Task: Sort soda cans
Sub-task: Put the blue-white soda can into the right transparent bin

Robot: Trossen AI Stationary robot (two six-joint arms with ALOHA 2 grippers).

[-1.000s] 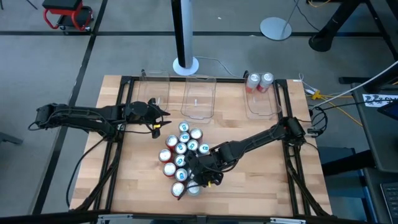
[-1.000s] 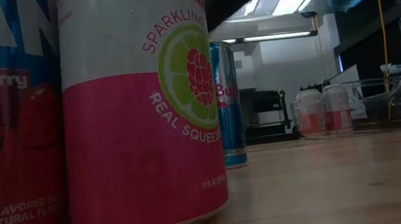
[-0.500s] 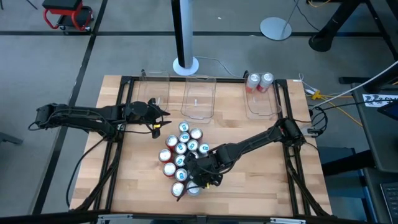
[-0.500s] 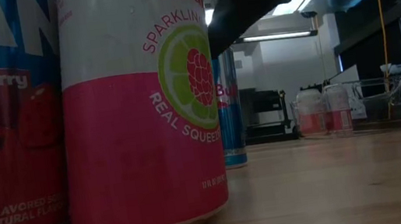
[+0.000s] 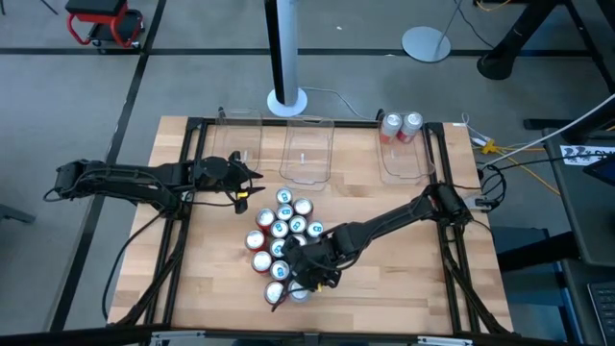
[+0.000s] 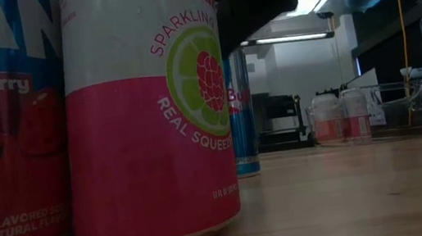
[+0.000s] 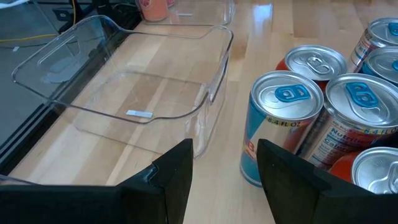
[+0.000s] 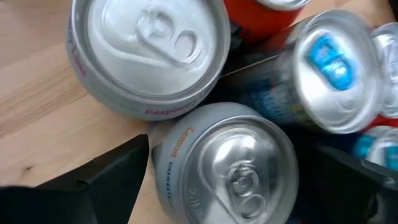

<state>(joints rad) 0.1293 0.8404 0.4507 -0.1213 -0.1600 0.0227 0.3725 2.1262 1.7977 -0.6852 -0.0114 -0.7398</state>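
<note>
Several soda cans [image 5: 279,240], red, blue and silver, stand packed upright in the middle of the table. My right gripper [image 5: 304,277] hangs open over the cluster's near end, pointing steeply down. In the right wrist view its gripper [image 8: 233,152] has one finger on each side of a silver can's top [image 8: 239,180]; no touch shows. A white-and-pink can [image 8: 149,50] stands beside it. My left gripper [image 5: 245,189] waits open at the cluster's far left; in its wrist view its gripper [image 7: 224,180] faces a blue-silver can [image 7: 280,124].
Three clear bins line the far edge: left [image 5: 237,144], middle [image 5: 307,152], right [image 5: 404,154]. Two red cans [image 5: 401,125] stand in the right one. Bare wood lies near and right of the cluster. In the low view a pink-white can [image 6: 149,118] stands close to the camera.
</note>
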